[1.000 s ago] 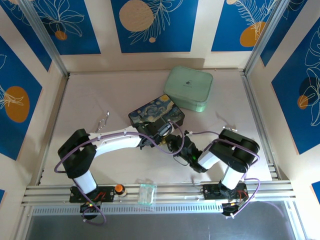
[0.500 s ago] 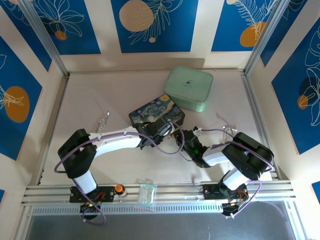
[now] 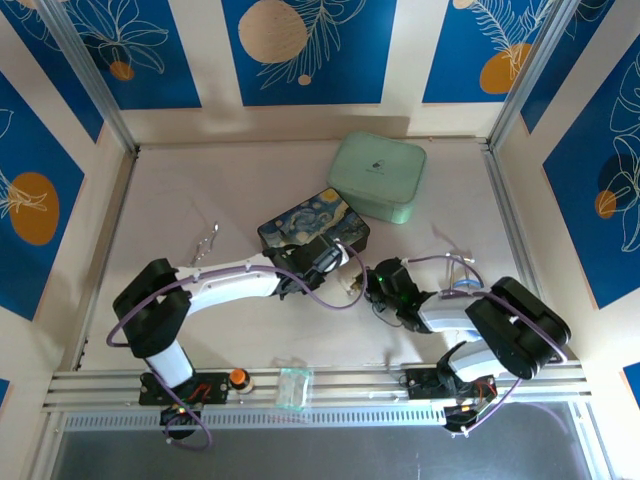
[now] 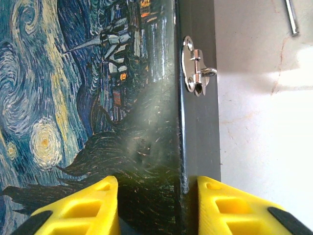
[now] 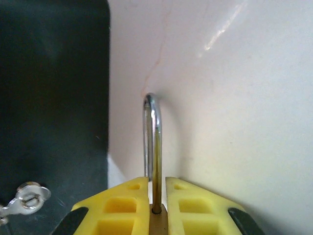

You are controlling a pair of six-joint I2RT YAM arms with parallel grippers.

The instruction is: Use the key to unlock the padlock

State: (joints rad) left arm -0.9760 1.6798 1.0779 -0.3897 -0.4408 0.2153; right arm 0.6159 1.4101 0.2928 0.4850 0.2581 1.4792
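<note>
My right gripper (image 5: 156, 208) is shut on the padlock (image 5: 153, 147). Its brass body is pinched between the yellow fingers and its silver shackle sticks out ahead, free in the air beside the dark wall of the Starry-Night box (image 5: 54, 98). In the top view this gripper (image 3: 362, 285) sits just right of the box's near corner. My left gripper (image 4: 157, 208) stands open astride the box's front edge, one finger over the painted lid (image 4: 73, 98) and one by the grey front wall. The box's silver hasp (image 4: 195, 71) hangs empty. The key lies on the table to the left of the box.
A mint-green case (image 3: 377, 177) lies behind the box. The small silver key (image 3: 208, 240) rests on the table to the left. An orange knob (image 3: 238, 377) and a clear packet (image 3: 293, 388) sit on the front rail. A thin metal rod (image 4: 292, 17) shows beyond the hasp.
The right arm's elbow has swung out to the right and dropped low, and its gripper has drawn slightly right from the box's front with the padlock. The left arm has stayed put.
</note>
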